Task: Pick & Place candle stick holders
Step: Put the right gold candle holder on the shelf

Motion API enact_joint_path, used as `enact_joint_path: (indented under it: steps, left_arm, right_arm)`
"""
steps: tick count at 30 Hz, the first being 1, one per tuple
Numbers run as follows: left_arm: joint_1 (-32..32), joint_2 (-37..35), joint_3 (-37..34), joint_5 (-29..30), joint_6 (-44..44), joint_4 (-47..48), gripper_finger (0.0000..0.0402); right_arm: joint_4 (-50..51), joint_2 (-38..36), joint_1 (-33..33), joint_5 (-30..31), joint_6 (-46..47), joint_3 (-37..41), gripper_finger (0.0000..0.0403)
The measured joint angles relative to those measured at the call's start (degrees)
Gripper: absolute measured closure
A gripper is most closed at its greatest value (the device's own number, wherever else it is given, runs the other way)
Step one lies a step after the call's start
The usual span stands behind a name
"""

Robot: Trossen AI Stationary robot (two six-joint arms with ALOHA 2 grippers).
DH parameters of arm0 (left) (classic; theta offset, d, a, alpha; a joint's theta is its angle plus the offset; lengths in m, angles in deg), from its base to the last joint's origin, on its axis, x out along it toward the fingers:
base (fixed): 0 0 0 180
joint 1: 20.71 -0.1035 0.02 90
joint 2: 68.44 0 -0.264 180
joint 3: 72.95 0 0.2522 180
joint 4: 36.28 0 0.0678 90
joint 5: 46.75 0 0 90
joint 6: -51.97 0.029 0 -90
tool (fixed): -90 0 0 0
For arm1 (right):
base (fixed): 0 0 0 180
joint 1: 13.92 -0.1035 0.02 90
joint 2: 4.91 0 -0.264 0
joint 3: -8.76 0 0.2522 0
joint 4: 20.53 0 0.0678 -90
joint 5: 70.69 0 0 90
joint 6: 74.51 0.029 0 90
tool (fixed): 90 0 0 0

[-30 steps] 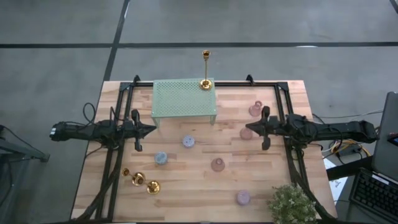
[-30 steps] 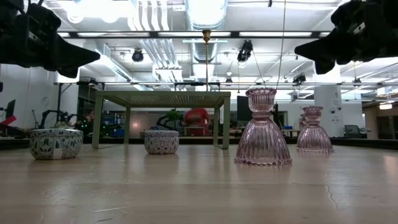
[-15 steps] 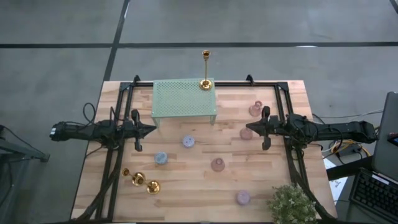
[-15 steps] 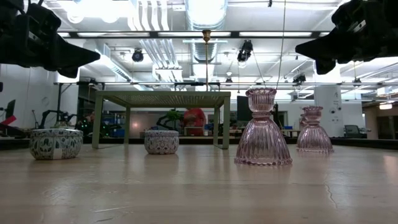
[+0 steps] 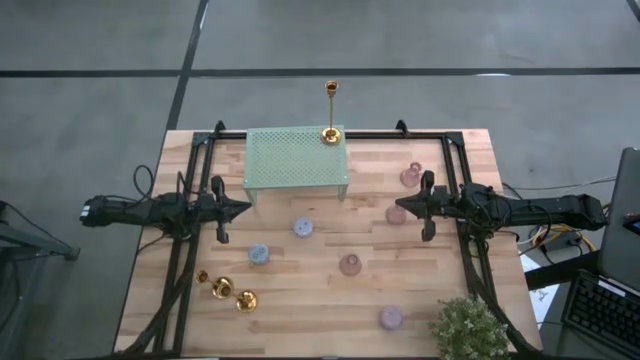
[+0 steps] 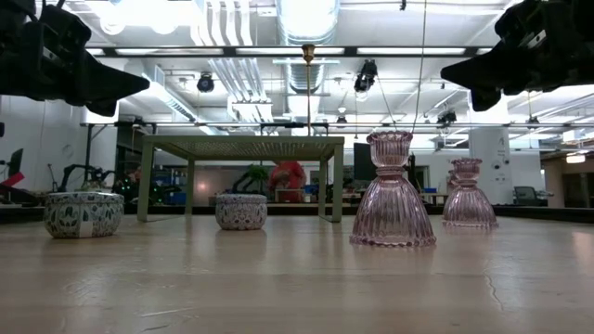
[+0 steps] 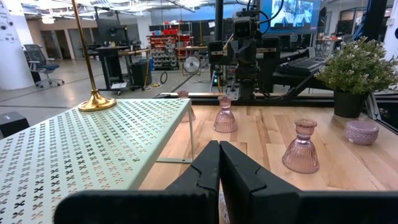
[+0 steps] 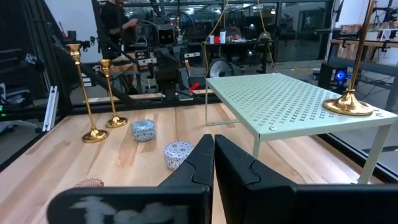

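One gold candlestick [image 5: 331, 134] stands by its round base on the pale green rack [image 5: 296, 160]. Two more gold candlesticks [image 5: 222, 288] [image 5: 245, 300] stand at the near left. Three pink glass holders [image 5: 411, 176] [image 5: 397, 214] [image 5: 350, 264] stand on the right half. Two blue holders [image 5: 303, 228] [image 5: 259, 254] and a purple one [image 5: 391, 318] rest on the wood. My left gripper [image 5: 248, 208] is shut and empty, high above the table's left. My right gripper [image 5: 394, 209] is shut and empty, high above a pink holder.
A bushy potted plant [image 5: 468, 328] stands at the near right corner. The rack fills the far middle of the table. Black frame rails [image 5: 180, 270] [image 5: 470, 265] run along both sides. Bare wood lies between the holders in the middle.
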Motion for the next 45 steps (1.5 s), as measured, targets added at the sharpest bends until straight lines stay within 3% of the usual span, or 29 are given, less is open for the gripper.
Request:
enact_joint_path:
  steps: [10,18,20,24,29,33,38,45]
  left_arm:
    - [0.0,0.0,-0.4,0.5,-0.7,-5.2,0.0388]
    - [0.0,0.0,-0.3,-0.8,-17.0,-11.4,0.0388]
    - [0.0,0.0,-0.2,-5.8,-16.1,-13.3,0.0388]
    - [0.0,0.0,-0.2,-21.8,-14.3,-17.2,0.0388]
    - [0.0,0.0,-0.1,-35.8,-20.7,-25.0,0.0388]
    - [0.0,0.0,-0.1,-41.6,-26.9,-26.1,0.0388]
    - [0.6,0.7,-0.1,-42.5,-27.8,-24.3,0.0379]
    - [3.4,0.9,1.6,-50.6,-27.7,-26.2,0.0319]
  right_arm:
    - [0.0,0.0,0.0,0.0,0.0,0.0,0.0394]
    - [0.0,0.0,0.0,0.0,0.1,0.0,0.0394]
    - [0.0,0.0,0.0,0.0,0.0,0.0,0.0394]
    - [0.0,0.0,0.0,0.0,0.0,0.0,0.0394]
    - [0.0,0.0,0.0,0.0,0.0,0.0,0.0394]
    - [0.0,0.0,0.0,0.0,0.0,0.0,0.0394]
    - [0.0,0.0,0.0,0.0,0.0,0.0,0.0394]
    - [0.0,0.0,0.0,0.0,0.1,0.0,0.0394]
